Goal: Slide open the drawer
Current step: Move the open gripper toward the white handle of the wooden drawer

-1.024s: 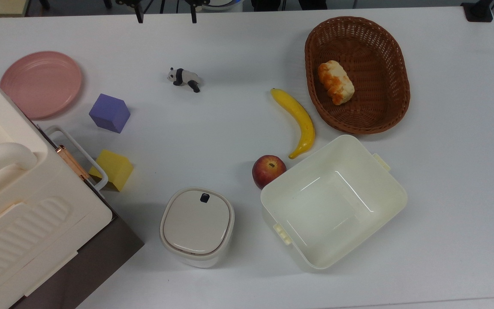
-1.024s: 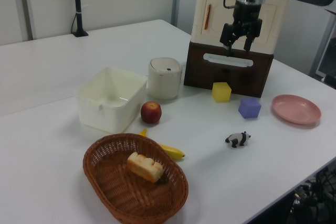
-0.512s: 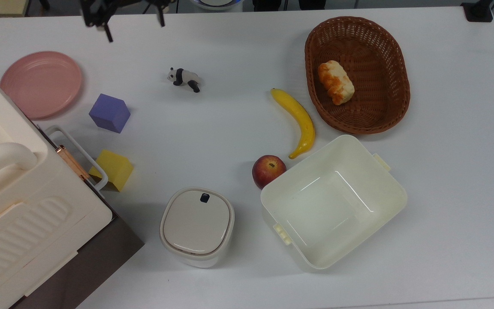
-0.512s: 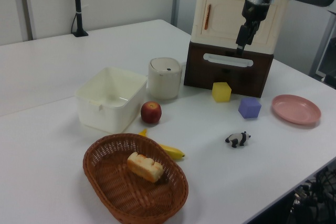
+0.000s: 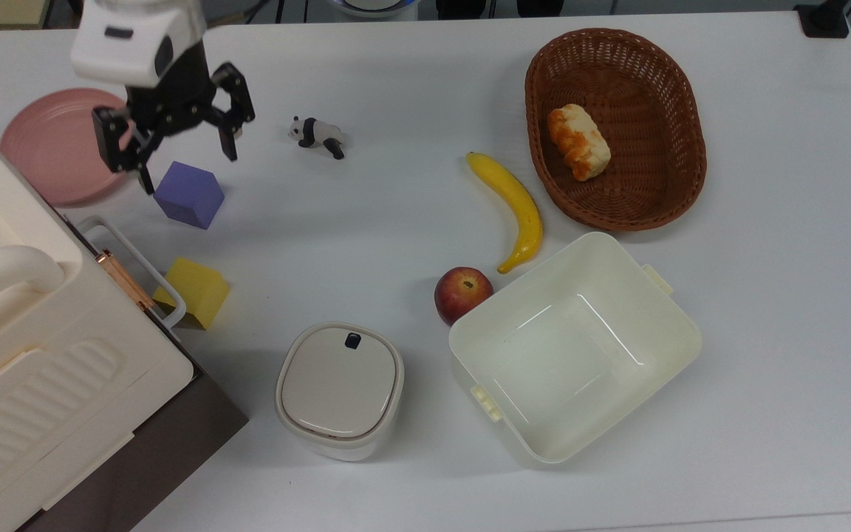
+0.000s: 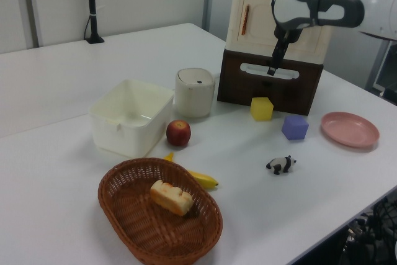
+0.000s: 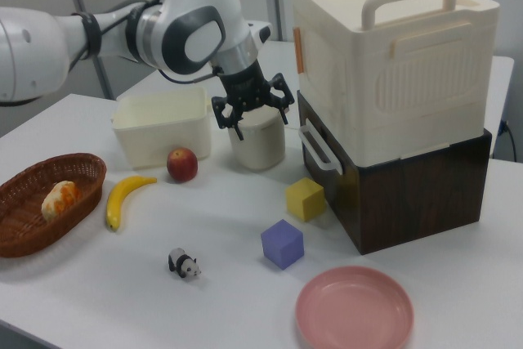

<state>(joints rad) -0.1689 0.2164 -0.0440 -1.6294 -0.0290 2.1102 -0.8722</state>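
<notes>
At the upper left of the top view, the tool (image 5: 185,164) is seen hanging above the white surface (image 5: 411,96) with its two dark fingers (image 5: 230,144) spread wide and nothing between them. Its tips are placed over the purple cube (image 5: 189,195), beside the pink plate (image 5: 63,140). The drawer (image 5: 152,443) is found at the top view's lower left, closed, its dark front and white loop handle (image 5: 130,262) showing from under the cream case (image 5: 34,355). A yellow cube (image 5: 196,292) is set just beside the handle.

From the left view, the tool (image 6: 272,69) is seen edge-on before the drawer (image 6: 270,85), its tips overlapping the handle (image 6: 268,71) in the picture but well apart from it. The yellow cube (image 6: 262,108) and purple cube (image 6: 294,127) are placed in front of the dark panel.

On the right view, the tool (image 7: 253,120) is shown held open in the air, well apart from the handle (image 7: 319,153) of the drawer (image 7: 409,194). Behind it, a lidded white pot (image 7: 257,145), a white tub (image 7: 159,124) and an apple (image 7: 182,164) are seen.
</notes>
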